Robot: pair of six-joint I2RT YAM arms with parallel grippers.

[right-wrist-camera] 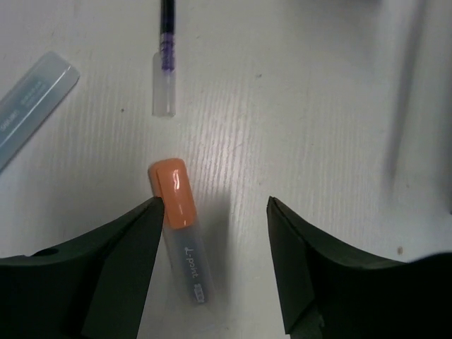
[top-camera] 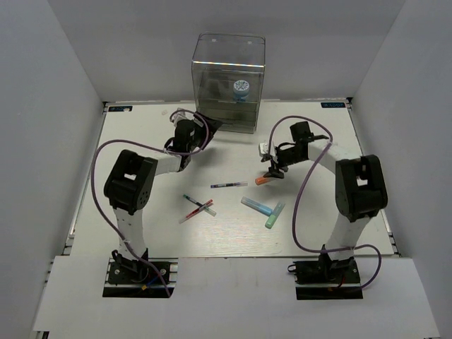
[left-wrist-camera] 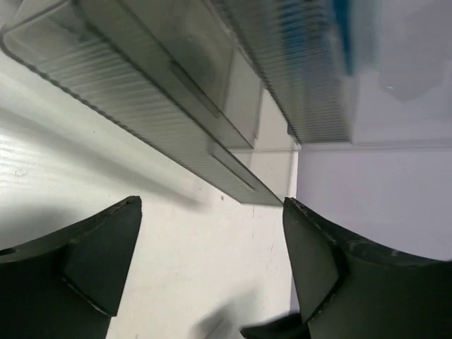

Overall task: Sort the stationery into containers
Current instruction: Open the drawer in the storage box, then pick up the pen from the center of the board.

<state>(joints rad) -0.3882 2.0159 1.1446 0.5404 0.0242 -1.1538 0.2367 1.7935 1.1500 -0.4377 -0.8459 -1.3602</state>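
Looking down on the bench (top-camera: 226,236) from above its near edge.

The clear acrylic organizer (top-camera: 228,81) stands at the far edge, centre. The blue-white roll (top-camera: 241,89) sits inside its tall upper compartment.

The left gripper (top-camera: 209,126) is low at the organizer's near-left corner, jaws spread with nothing between them. Its wrist view shows ribbed clear drawer fronts (left-wrist-camera: 162,92) just ahead.

The right gripper (top-camera: 272,169) hangs over the orange-capped highlighter (top-camera: 262,181), jaws spread to either side of it, not pinching. In the wrist view the highlighter lies flat on the bench, cap away from the camera, close against one finger (right-wrist-camera: 120,265); I cannot tell whether they touch. The grey barrel carries white print ending in "point". A small label block below it is too small to read.

Loose on the bench:
- The blue highlighter (top-camera: 258,206) and mint green highlighter (top-camera: 274,216) lie with their near ends close together. The blue one's faint print is unreadable.
- The dark pen (top-camera: 229,185) lies to their left.
- The red pen (top-camera: 191,215) is crossed by a second thin pen (top-camera: 192,200).
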